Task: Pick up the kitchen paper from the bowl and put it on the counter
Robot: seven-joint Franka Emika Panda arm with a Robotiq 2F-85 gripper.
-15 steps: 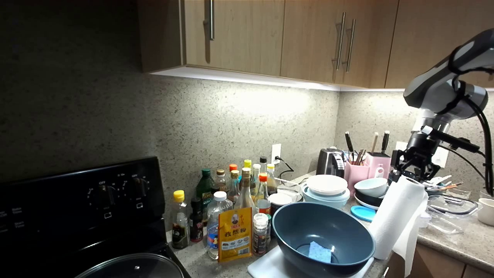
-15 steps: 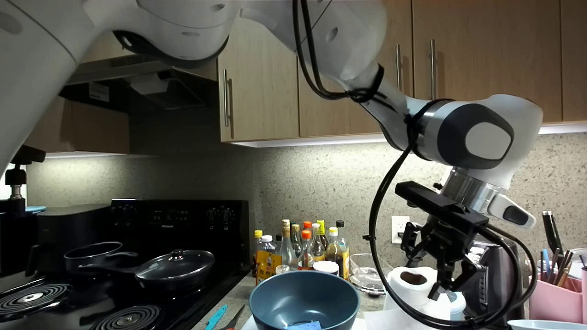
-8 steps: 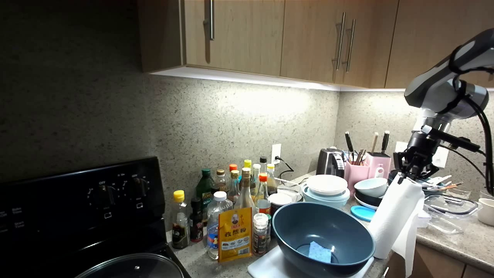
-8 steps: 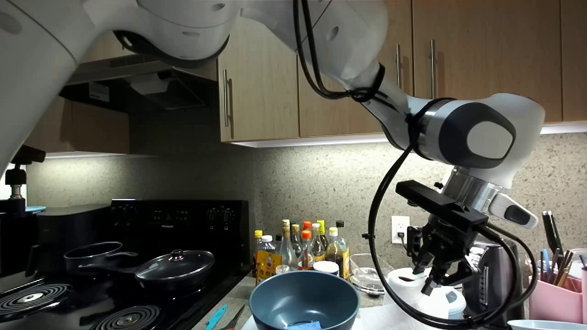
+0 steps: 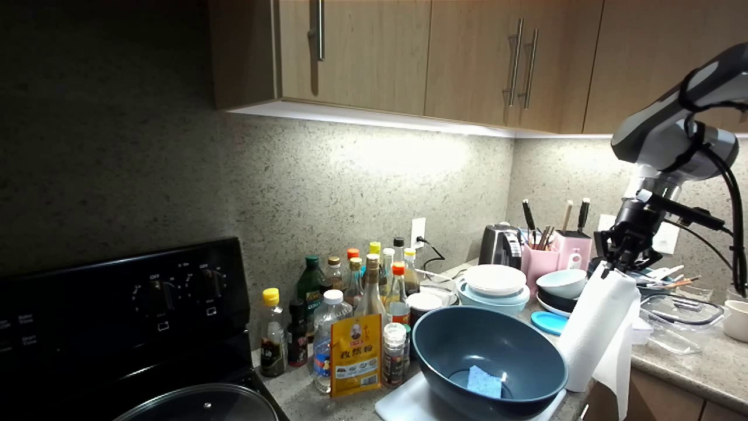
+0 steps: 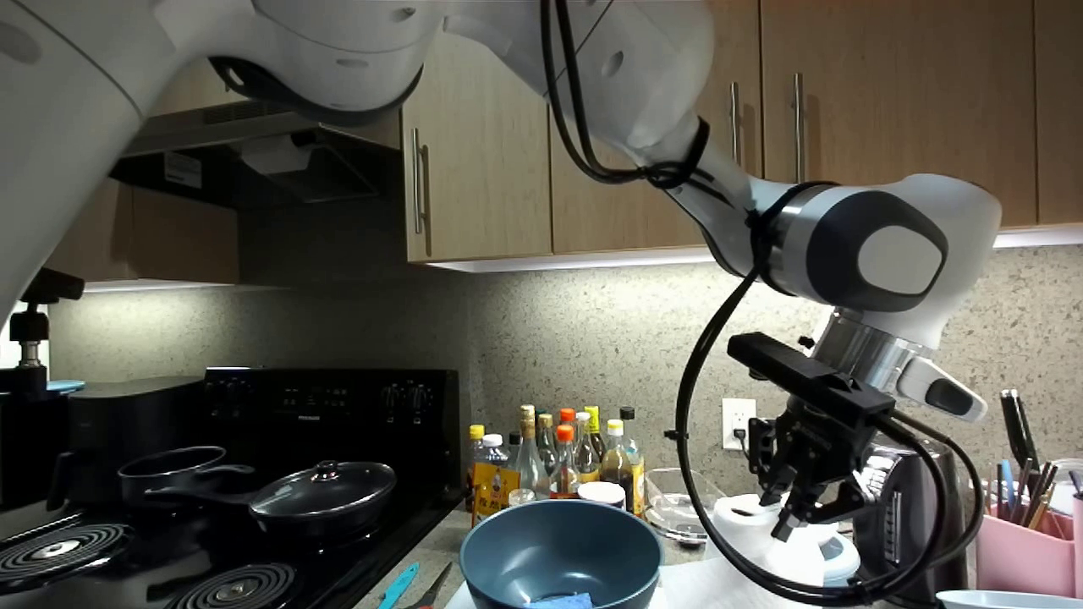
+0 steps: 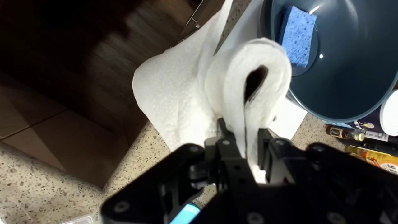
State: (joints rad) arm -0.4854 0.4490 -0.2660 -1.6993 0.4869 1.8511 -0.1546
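The kitchen paper is a thick white roll standing tilted beside the bowl. In an exterior view its lower end is close to the counter's front edge, and a loose sheet hangs down from it; whether it bears on the counter I cannot tell. My gripper is shut on the roll's top end, one finger on each side. The pinched end is squashed, its core narrowed to a slit. Inside the dark blue-grey bowl lies only a blue sponge.
Several sauce bottles and a yellow packet stand behind and beside the bowl. Stacked dishes, a pink knife block and a kettle are near the arm. The stove holds pans.
The gripper's fingers have come together on the top end of the roll, flattening its round core. The top of the roll has shifted slightly; the bowl and sponge have stayed put.
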